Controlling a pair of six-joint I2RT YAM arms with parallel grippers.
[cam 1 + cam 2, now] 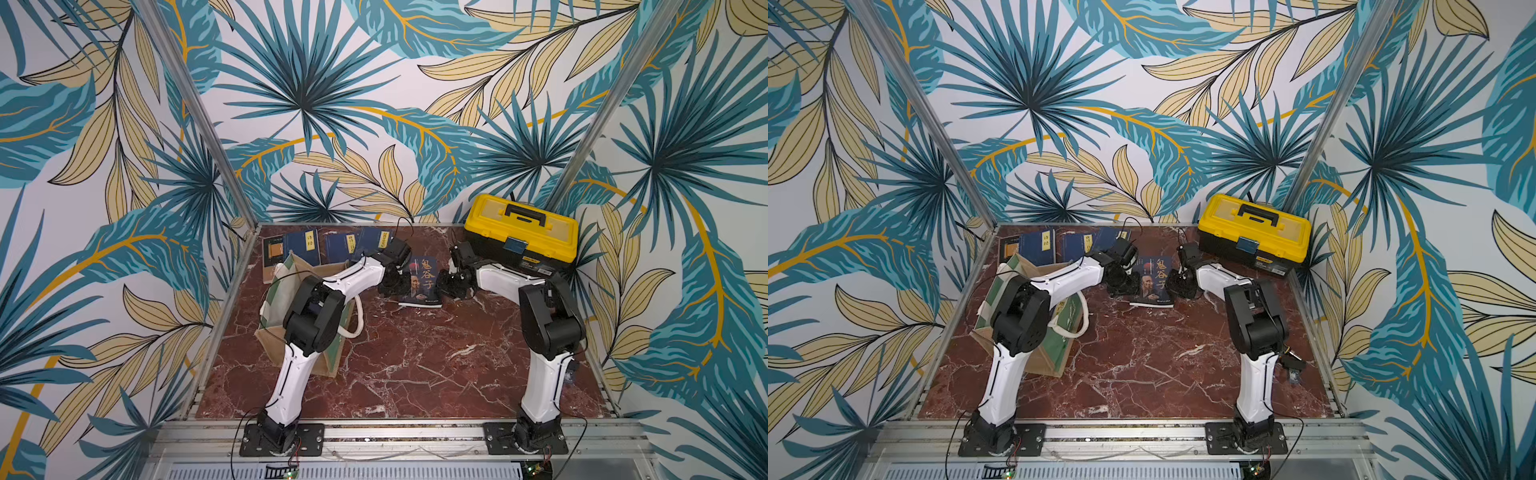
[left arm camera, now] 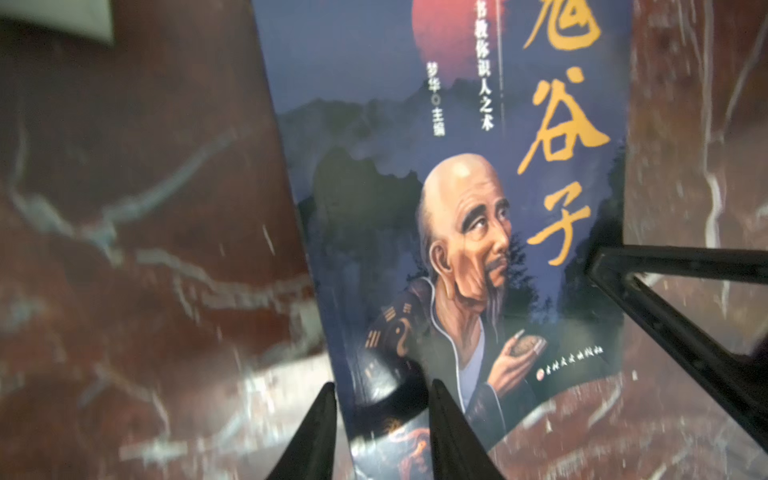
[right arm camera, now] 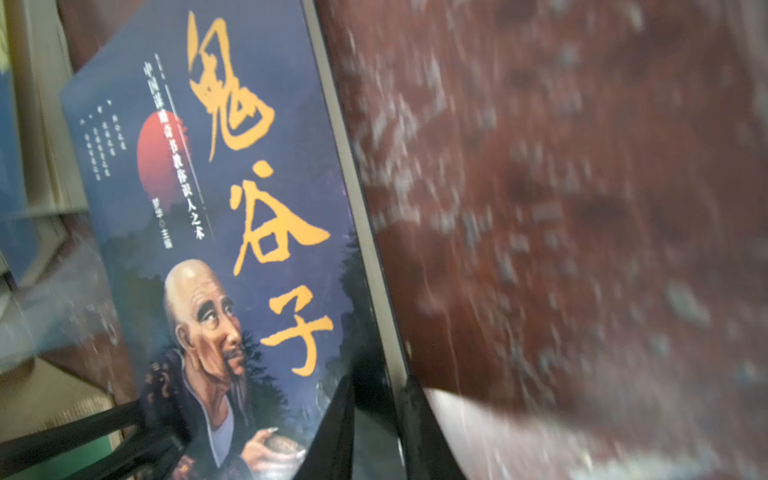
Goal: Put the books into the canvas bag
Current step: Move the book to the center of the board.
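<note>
A dark portrait book lies mid-table between my two grippers. My left gripper straddles its spine edge, one finger beside the spine and one over the cover; I cannot tell whether they press it. My right gripper is shut on the opposite page edge, one finger on the cover and one under it. The canvas bag stands open at the left, largely hidden by my left arm. Several navy books lie along the back edge.
A yellow-and-black toolbox stands at the back right, just behind my right arm. The bag's white rope handle hangs towards the table's middle. Red marble table stretches in front of the held book.
</note>
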